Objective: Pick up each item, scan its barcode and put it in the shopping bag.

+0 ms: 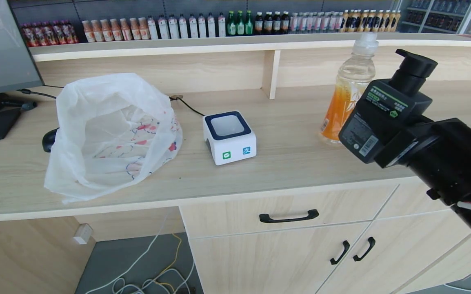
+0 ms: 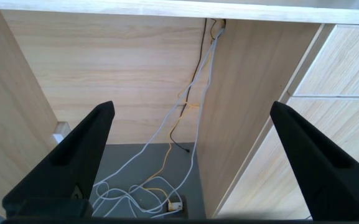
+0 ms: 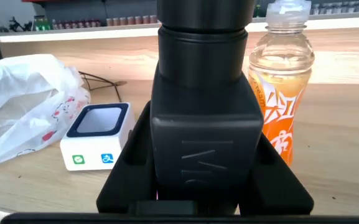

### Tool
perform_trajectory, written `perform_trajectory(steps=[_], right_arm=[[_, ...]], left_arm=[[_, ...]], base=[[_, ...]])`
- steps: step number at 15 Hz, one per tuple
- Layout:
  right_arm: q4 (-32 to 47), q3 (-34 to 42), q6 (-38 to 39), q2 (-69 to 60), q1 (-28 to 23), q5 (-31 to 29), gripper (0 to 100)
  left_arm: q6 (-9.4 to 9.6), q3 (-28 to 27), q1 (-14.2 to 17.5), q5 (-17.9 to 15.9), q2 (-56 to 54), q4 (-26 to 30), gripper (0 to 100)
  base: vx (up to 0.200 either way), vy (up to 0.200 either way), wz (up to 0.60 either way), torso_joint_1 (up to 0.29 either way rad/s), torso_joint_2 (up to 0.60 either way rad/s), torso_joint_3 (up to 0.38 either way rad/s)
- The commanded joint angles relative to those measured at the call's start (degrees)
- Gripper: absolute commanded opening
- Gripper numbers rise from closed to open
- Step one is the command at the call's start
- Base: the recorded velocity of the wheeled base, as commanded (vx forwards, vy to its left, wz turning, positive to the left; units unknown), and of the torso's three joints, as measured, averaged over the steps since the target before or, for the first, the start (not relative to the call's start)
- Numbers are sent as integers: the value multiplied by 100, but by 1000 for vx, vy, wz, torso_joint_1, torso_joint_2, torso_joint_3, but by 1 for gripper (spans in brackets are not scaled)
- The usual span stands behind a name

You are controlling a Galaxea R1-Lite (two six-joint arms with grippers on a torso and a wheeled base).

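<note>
My right gripper (image 1: 386, 139) is shut on a black pump bottle (image 1: 386, 112), held tilted above the counter's right part, its barcode label facing forward. In the right wrist view the black pump bottle (image 3: 204, 118) sits between the fingers (image 3: 132, 165). Just behind it stands an orange drink bottle (image 1: 347, 90), upright on the counter. The white scanner (image 1: 229, 136) with a dark-rimmed window sits mid-counter, well left of the held bottle. The white shopping bag (image 1: 111, 130) lies open at the left. My left gripper (image 2: 191, 168) hangs open below the counter, over floor cables.
A wooden counter (image 1: 284, 159) has drawers and cabinet doors beneath. A raised shelf (image 1: 219, 43) behind carries several drink bottles. A monitor (image 1: 3, 45) and a dark mouse (image 1: 49, 139) are at the far left. A cable (image 1: 188, 106) runs behind the scanner.
</note>
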Motion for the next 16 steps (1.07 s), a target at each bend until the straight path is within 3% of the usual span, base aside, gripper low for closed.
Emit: perform_trajectory(steps=[1,3,16], right_arm=[[3,-18,3,4,-59,11,0],[-5,0,12,83,-120,29,0],[-85,-589,196,417,108,73,0]], left_arm=[[-1,0,0,1,-2,1,100],[-1,0,0,1,-2,1,100],[7,0,0,1,-2,1,100]], base=[[0,0,0,0,0,0],[0,0,0,0,0,0],[0,200,0,2,3,3]])
